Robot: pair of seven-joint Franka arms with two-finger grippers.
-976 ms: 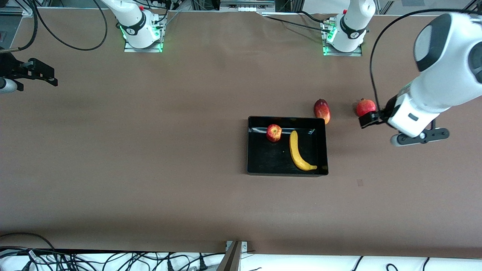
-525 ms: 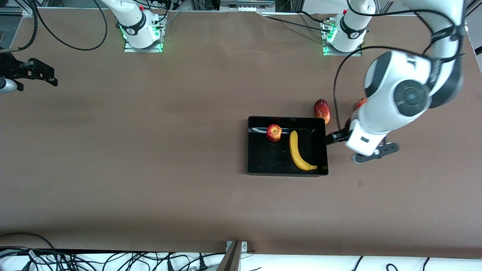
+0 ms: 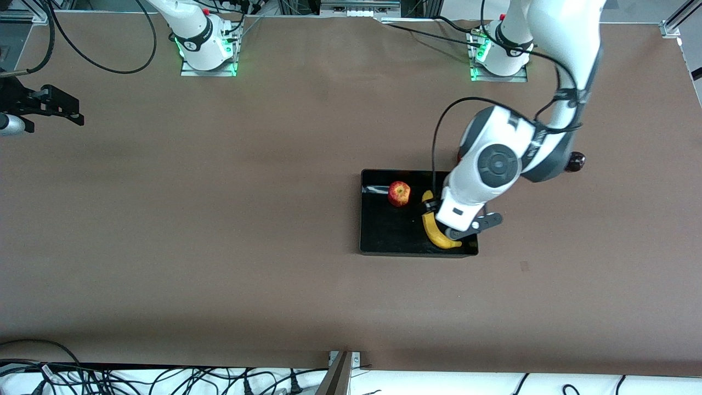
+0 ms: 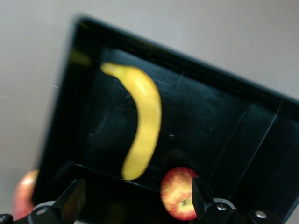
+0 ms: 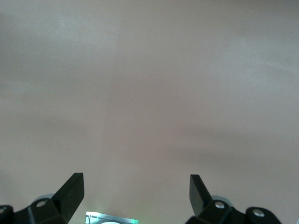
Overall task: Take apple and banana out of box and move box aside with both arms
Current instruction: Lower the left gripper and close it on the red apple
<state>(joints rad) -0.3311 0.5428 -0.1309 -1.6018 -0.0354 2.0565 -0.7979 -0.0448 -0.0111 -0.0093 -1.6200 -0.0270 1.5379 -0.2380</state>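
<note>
While both fruits lie in the shallow glossy black plastic box (image 3: 378, 241), nothing is done yet.
Left gripper (image 4: 135, 205) hangs wide over the long curved yellow banana (image 3: 437, 235) along the box's left-arm-end wall; small streaked red apple (image 3: 399, 193) sits by its robot-side wall; right gripper (image 5: 135, 193) waits wide, empty, over the table's right-arm edge.

Even overhead light, L-wrist view blurred

High front view facing both bases, left wrist view close above the box (image 4: 243, 98), shared with front
</note>
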